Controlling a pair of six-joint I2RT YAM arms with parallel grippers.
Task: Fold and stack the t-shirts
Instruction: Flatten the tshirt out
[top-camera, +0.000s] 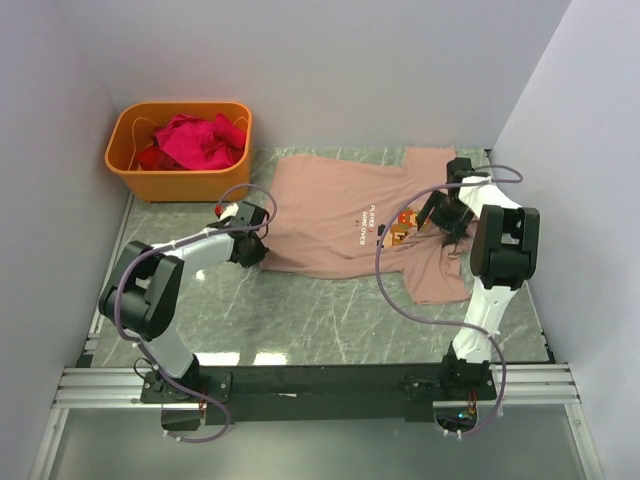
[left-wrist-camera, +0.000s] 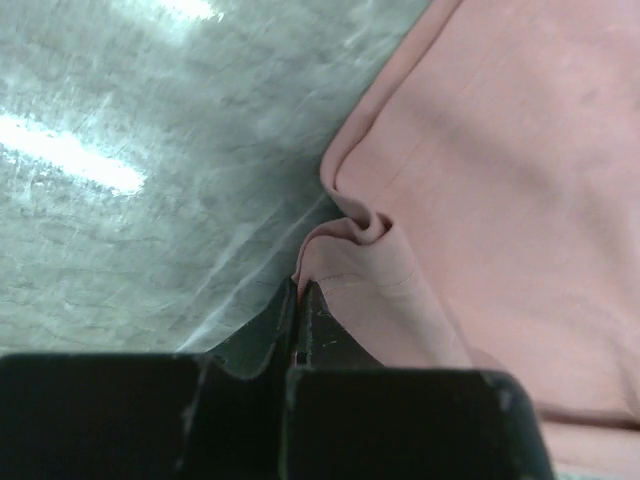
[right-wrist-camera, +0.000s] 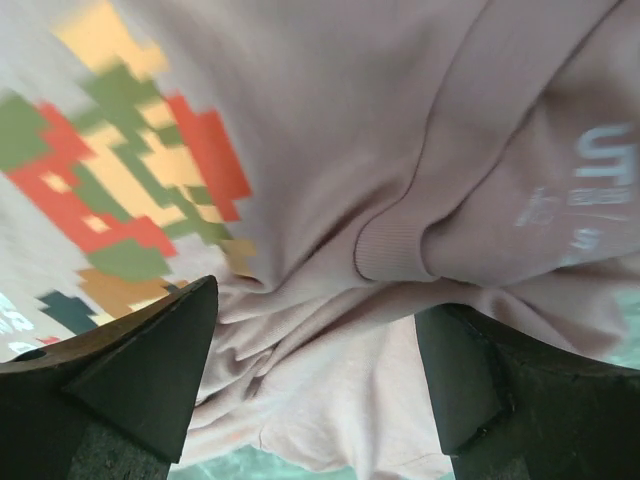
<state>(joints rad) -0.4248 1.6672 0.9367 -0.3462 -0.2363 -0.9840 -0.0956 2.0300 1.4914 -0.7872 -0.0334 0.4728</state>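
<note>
Dusty pink-tan cloth t-shirt (top-camera: 340, 215) lies spread on the grey-green marbled surface (top-camera: 300, 320) — left end effector (left-wrist-camera: 298, 300) clenched on its hem edge. Right end effector (right-wrist-camera: 315, 340) is released, fingers wide over the ribbed collar, and the pixel print there is blurred and cut off. Crumpled magenta tees (top-camera: 200, 140) sit in the orange plastic tub (top-camera: 180, 178) — count unclear.

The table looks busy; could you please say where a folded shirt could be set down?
Free: the table strip between the pink t-shirt and the arm bases. Crowded: orange tub back-left; the shirt mid-right, under left pincer and right pincer.
</note>
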